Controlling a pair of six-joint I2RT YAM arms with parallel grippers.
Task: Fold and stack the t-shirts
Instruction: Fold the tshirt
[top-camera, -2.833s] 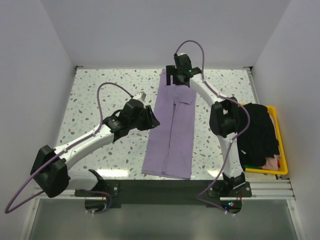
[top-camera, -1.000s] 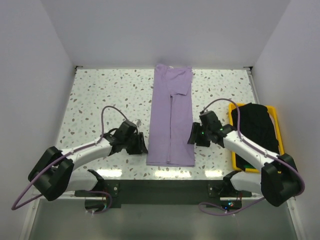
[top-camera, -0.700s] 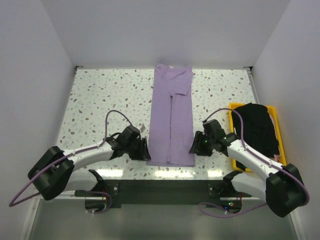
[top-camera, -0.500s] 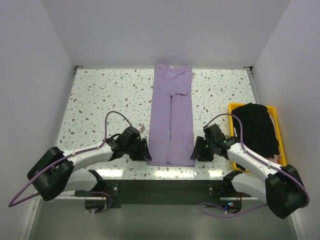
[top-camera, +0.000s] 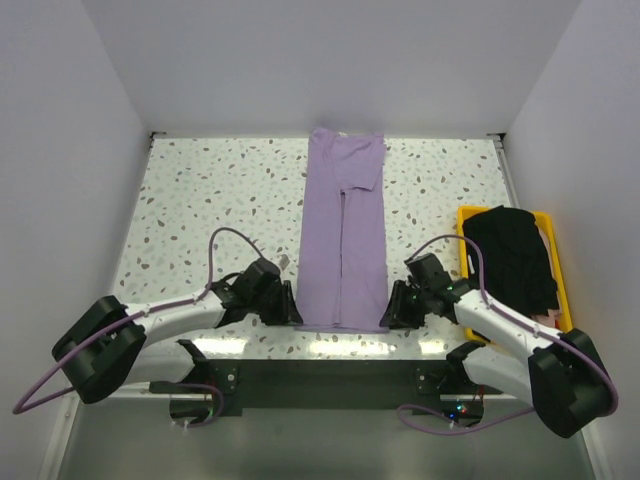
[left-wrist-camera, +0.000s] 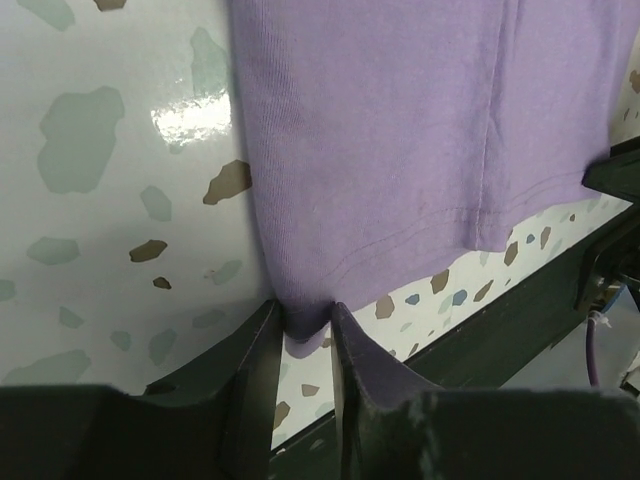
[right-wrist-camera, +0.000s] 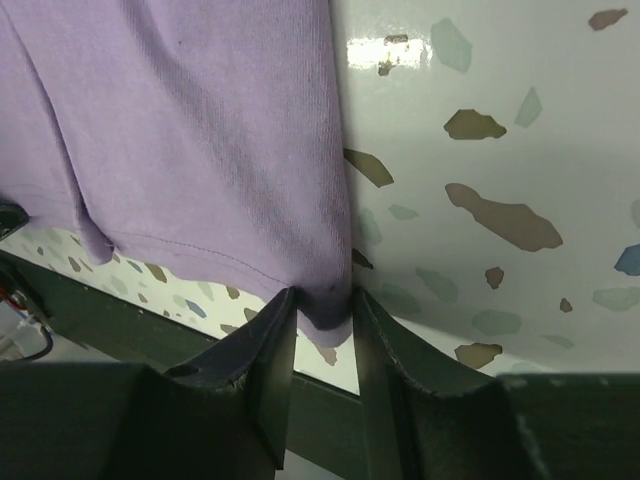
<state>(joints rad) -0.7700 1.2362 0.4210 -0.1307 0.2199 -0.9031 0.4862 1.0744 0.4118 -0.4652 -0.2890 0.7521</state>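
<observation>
**Both jaws clamped on the near hem of the purple tee**

- Purple tee (top-camera: 343, 240): folded into a long narrow strip, lying flat down the middle of the speckled surface (top-camera: 210, 200). It runs from the far edge right to the near edge. A lengthwise fold line shows down its centre, and a tucked sleeve flap lies near the far end.
- Left arm (top-camera: 170, 310): stretched low across the near edge, pointing toward the strip's near-left corner.
- Left jaws: narrow, closed on that corner. In the left wrist view the two dark fingers (left-wrist-camera: 255, 370) pinch a small bunch of hem cloth between them. The cloth puckers where it enters the grip, and the stitched hem runs off to the right.
- Right arm (top-camera: 500, 325): mirrors the left, reaching in low from the right side.
- Right jaws: narrow, closed on the near-right corner. In the right wrist view the fingers (right-wrist-camera: 270, 350) squeeze a fold of hem just beside the surface's near edge.
- Both held corners sit at or barely off the surface; I cannot tell which.
- Black tee (top-camera: 512, 255): heaped loosely in the yellow bin (top-camera: 464, 218) at the right edge of the surface, well apart from the purple strip. A bit of pale cloth shows beneath it.
</observation>
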